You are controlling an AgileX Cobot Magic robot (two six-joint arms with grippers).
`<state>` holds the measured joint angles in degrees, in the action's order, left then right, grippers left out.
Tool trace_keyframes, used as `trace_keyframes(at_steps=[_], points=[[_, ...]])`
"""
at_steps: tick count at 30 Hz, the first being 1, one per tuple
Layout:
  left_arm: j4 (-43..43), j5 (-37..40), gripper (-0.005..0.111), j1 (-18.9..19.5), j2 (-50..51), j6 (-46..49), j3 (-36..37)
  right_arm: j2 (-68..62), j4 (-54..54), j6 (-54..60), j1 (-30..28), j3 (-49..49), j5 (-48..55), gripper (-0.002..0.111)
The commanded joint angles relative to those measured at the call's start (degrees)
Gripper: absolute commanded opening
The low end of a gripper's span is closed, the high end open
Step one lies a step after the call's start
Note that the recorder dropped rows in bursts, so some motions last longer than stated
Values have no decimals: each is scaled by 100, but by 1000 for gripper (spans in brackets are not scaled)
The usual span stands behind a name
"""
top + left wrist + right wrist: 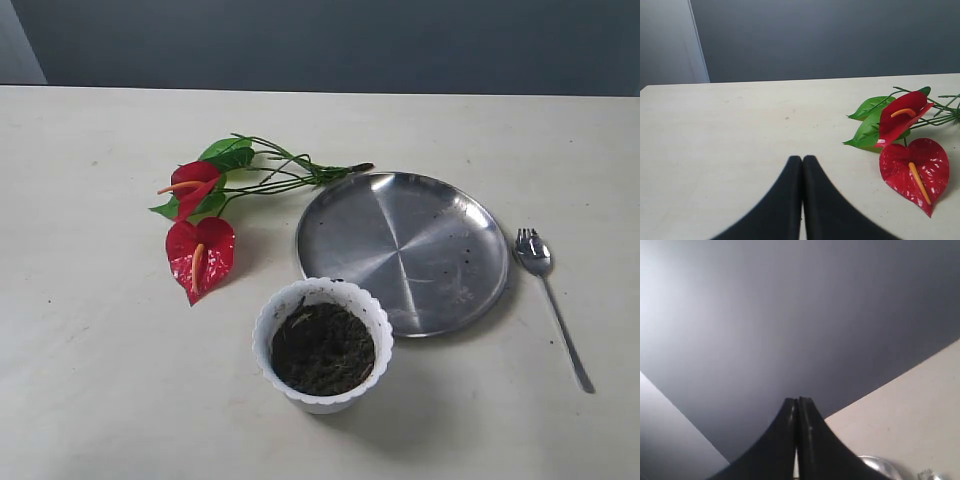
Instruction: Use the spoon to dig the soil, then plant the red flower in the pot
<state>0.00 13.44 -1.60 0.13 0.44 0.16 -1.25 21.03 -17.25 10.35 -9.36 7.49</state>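
- With our right arm already moving, we see nothing dug yet: the soil (322,348) fills the pot (322,344) at the table's near middle.
- The spoon (549,300) lies on the right, just beside the steel plate (403,250), within our right arm's reach, we judge.
- The red flower (203,225) lies left of the plate, stems pointing towards it.
- Our left gripper (802,161) and right gripper (797,402) are both clenched on nothing.

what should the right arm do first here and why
Probably open the right tool and bring it down over the spoon. Both tools are shut and empty, the spoon lies untouched right of the plate, and the soil in the pot looks undug, so digging comes before the flower.
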Motion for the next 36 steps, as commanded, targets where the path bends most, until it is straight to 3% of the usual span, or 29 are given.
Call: trace_keyframes(at_steps=[1,3,5,9,14,18,20,27,36], points=[[0,-13,0,-23,-13,-5,-16,-1681,-1930,898,-4,-2516,2233,-1],[0,-13,0,-23,-13,-5,-16,-3300,-2706,1043,35,-4112,3650,-1],[0,-13,0,-23,-13,-5,-16,-4695,-2758,1071,250,-5411,4784,-1],[0,-13,0,-23,-13,-5,-16,-7192,-3242,1119,582,-6613,5750,-1],[0,-13,0,-23,-13,-5,-16,-9221,-2806,1496,585,-6573,6235,2],[0,-13,0,-23,-13,-5,-16,-9614,-2467,1534,585,-6242,5628,32],[0,-13,0,-23,-13,-5,-16,-9623,-2395,1534,585,-6044,5269,37],[0,-13,0,-23,-13,-5,-16,-9623,-2435,1500,585,-5037,3921,36],[0,-13,0,-23,-13,-5,-16,-9628,-2424,1406,585,-4674,3480,36]])
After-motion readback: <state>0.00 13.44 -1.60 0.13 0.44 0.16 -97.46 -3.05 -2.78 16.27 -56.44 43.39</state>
